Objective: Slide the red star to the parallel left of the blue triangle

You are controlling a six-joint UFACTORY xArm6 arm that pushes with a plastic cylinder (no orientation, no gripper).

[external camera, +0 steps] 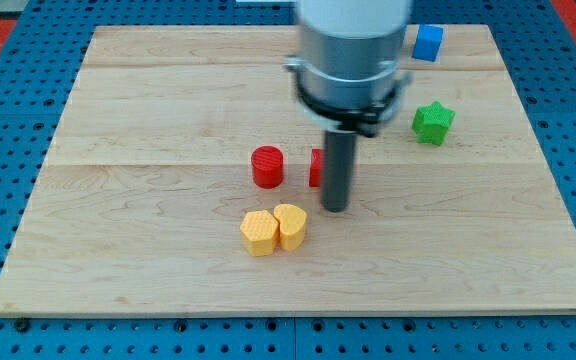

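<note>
The red star (315, 167), mostly hidden behind my rod, is lying mid-board, just right of the red cylinder (267, 166). My tip (335, 209), a bare rod holding nothing, is resting just below and right of it. The blue triangle is seemingly hidden behind my arm. I judge the approach under way; next, pushing upward over open wood, avoiding the green star (433, 122) and the yellow blocks (274, 229).

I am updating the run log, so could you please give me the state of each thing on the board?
my tip: on the board, right of the yellow pair
red cylinder: upright, standing free
red block: mostly hidden behind the rod, shape unclear
yellow blocks: two, touching side by side
green star: standing free
blue block: at top edge, fully in view
</note>
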